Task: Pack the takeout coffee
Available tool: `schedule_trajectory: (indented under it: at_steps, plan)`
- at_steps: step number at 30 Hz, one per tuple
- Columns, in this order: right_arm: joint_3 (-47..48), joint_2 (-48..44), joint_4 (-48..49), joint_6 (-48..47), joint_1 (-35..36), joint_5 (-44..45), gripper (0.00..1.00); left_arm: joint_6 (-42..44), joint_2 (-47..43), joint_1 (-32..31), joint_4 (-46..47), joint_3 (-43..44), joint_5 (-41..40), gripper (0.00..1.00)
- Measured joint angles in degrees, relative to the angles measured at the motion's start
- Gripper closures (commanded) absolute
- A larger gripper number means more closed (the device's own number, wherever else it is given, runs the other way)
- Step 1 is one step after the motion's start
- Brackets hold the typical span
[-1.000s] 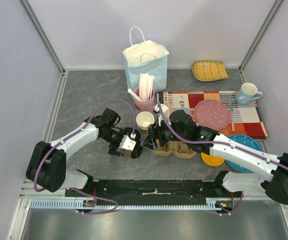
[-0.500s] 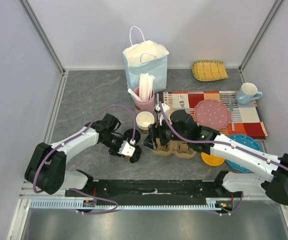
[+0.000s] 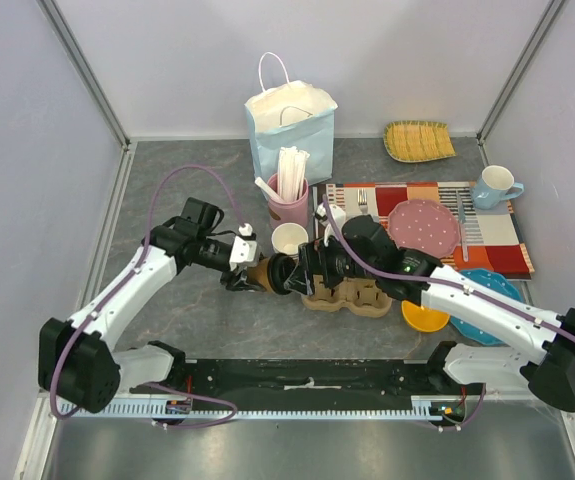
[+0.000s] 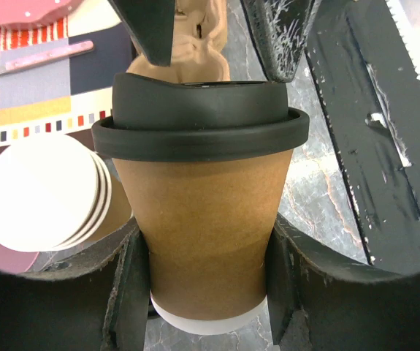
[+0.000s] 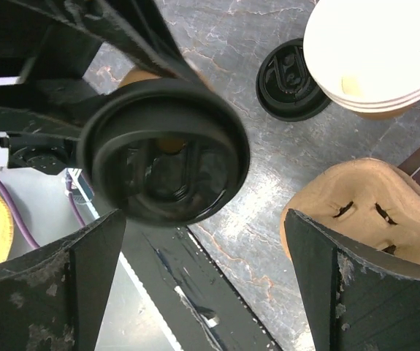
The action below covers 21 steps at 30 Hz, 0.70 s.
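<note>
Left wrist view: the left gripper (image 4: 208,281) is pinching the small brown kraft paper cup with round black plastic sip lid (image 4: 204,212) just beside the tan moulded-pulp carrier (image 3: 352,298), apparently presenting it lid-first to the wide-spread right gripper (image 5: 202,227).

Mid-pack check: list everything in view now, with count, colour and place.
coffee: one, brown with black lid, sideways in left gripper
open cups: one stack, brown, white inside, behind coffee
loose lid: one, black, beside stack
carrier: one, brown, right of coffee
bag: one, pale blue, rear centre
pink cup: one, white sticks inside, before bag
placemat: one, checked, right
plate: one, pink, on placemat
fork, knife: one each, flanking plate
mug: one, blue, placemat's far corner
tray: one, yellow, rear right
bowl: one, yellow, near right
dish: one, teal, beside bowl
left gripper: shut on coffee
right gripper: open, at coffee's lid
</note>
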Motion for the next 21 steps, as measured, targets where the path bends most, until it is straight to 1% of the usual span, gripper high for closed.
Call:
schedule_trajectory:
  at_steps: [4, 8, 10, 11, 12, 15, 16, 17, 18, 19, 21]
  plan:
    - [3.98, -0.13, -3.3, 0.92, -0.31, -0.04, 0.02, -10.6, -4.68, 0.39, 5.33, -1.7, 4.76, 0.53]
    - [9.92, -0.15, -4.85, 1.01, -0.31, 1.88, 0.02, -17.07, -7.23, 0.37, 10.82, -4.22, 8.96, 0.53]
    - [11.96, -0.31, -4.96, 0.74, -0.31, 2.71, 0.08, -18.64, -7.98, 0.28, 12.17, -5.22, 10.08, 0.53]
    - [12.55, -0.37, -4.98, 0.52, -0.31, 2.71, 0.16, -19.04, -8.15, 0.28, 12.5, -5.42, 10.51, 0.53]
    - [13.16, -0.37, -5.14, 0.26, -0.31, 2.69, 0.19, -19.43, -8.33, 0.28, 12.81, -5.6, 11.06, 0.53]
    - [15.67, -0.11, -7.26, -2.69, -0.37, 1.16, 0.21, -20.39, -8.76, 0.28, 13.73, -5.75, 12.68, 0.52]
    - [17.29, 0.2, -8.92, -4.72, -0.37, 0.11, 0.24, -20.65, -8.94, 0.28, 13.84, -5.75, 13.51, 0.52]
    - [19.1, 0.44, -10.34, -7.06, -0.37, -0.9, 0.34, -20.83, -9.09, 0.28, 13.81, -5.75, 14.51, 0.52]
    - [20.7, 0.52, -11.63, -8.98, -0.39, -1.77, 0.4, -20.92, -9.25, 0.28, 13.75, -5.75, 15.87, 0.52]
    - [22.62, 0.5, -13.31, -11.91, -0.44, -2.78, 0.44, -21.05, -9.42, 0.2, 13.68, -5.75, 16.9, 0.52]
    - [25.88, 0.15, -15.65, -16.74, -0.68, -5.01, 0.46, -21.29, -10.19, -0.22, 13.64, -5.75, 18.88, 0.52]
